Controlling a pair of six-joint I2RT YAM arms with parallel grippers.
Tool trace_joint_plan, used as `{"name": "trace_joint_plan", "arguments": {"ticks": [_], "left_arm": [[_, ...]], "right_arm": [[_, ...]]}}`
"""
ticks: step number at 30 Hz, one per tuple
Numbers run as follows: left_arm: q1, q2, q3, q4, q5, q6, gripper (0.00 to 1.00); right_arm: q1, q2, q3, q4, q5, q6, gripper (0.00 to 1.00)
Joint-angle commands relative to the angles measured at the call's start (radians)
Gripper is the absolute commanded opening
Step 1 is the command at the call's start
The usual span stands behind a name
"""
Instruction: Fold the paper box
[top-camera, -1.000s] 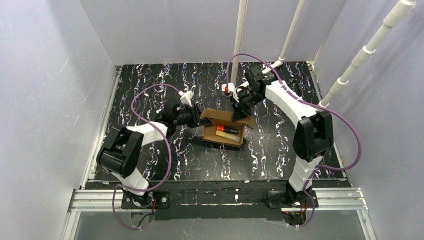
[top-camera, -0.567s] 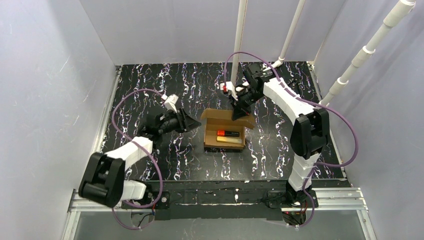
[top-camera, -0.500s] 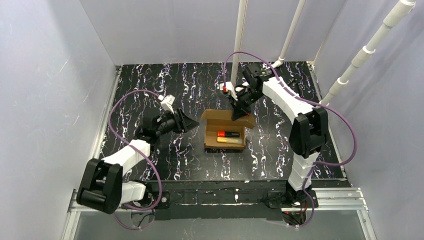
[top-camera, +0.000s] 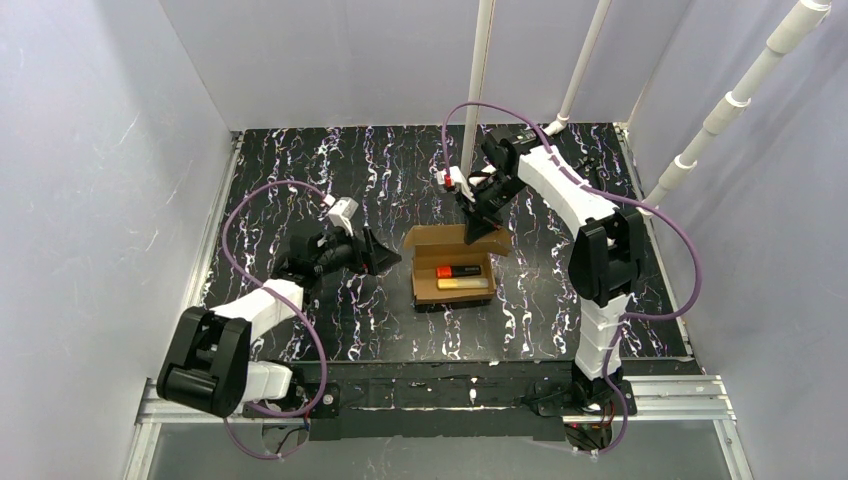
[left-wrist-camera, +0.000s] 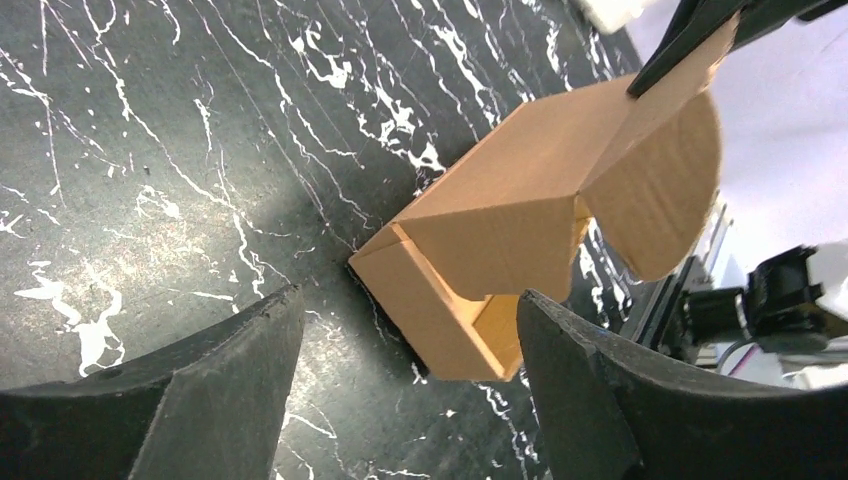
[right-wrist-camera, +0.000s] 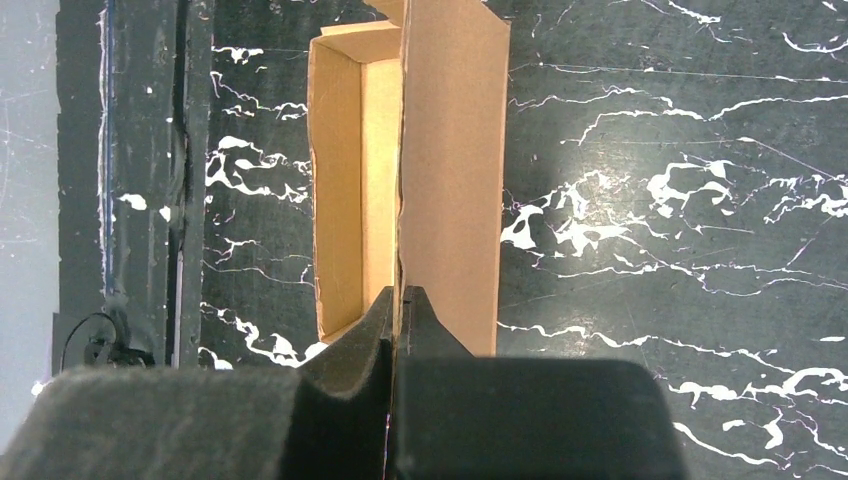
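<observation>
In the top view, the plain brown cardboard paper box (top-camera: 452, 292) sits in the middle of the frame on the black table with white streaks (top-camera: 300, 170). Its lid flap (top-camera: 435, 238) stands up along the far side. The right gripper (top-camera: 478, 228) reaches down from the upper right and pinches the top edge of that flap, squeezed tight on it. The left gripper (top-camera: 378, 256) waits just left of the box, fingers spread wide, not touching it. Inside the box lie an orange and black marker (top-camera: 455, 270) and a yellow marker (top-camera: 463, 284), both small and hard to see well.

In the left wrist view, two black fingers (left-wrist-camera: 200, 400) fill the bottom corners, far apart and holding nothing. The box (left-wrist-camera: 470, 310) sits centre right. Its flap (left-wrist-camera: 560, 170) runs to the upper right, where the right gripper's black tips (left-wrist-camera: 690, 45) nip it. The top edge cuts the rest off. The box wall hides the markers.

In the right wrist view, the right gripper (right-wrist-camera: 398, 305) closes on the flap's thin edge at the bottom middle. The flap (right-wrist-camera: 450, 170) hides half the box (right-wrist-camera: 340, 180), and no markers show.
</observation>
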Motion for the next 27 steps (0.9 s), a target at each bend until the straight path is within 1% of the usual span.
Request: {"name": "trace_joint_plan", "arguments": {"ticks": [1, 5, 6, 12, 23, 27], "left_arm": [[-0.032, 0.023, 0.000, 0.062, 0.047, 0.189, 0.69], [-0.081, 0.053, 0.006, 0.093, 0.037, 0.294, 0.63], [-0.087, 0.064, 0.012, 0.105, 0.028, 0.303, 0.63], [-0.107, 0.142, 0.036, 0.182, 0.093, 0.361, 0.63], [-0.143, 0.222, 0.106, 0.232, 0.146, 0.339, 0.56], [-0.152, 0.252, 0.110, 0.268, 0.171, 0.312, 0.46]], "right_arm": [[0.000, 0.015, 0.060, -0.082, -0.044, -0.060, 0.01], [0.000, 0.024, 0.068, -0.095, -0.064, -0.068, 0.01], [0.002, 0.025, 0.069, -0.096, -0.066, -0.067, 0.01], [0.011, 0.024, 0.063, -0.096, -0.075, -0.066, 0.01], [0.025, 0.014, 0.038, -0.097, -0.094, -0.079, 0.01], [0.030, 0.011, 0.029, -0.096, -0.095, -0.084, 0.01]]}}
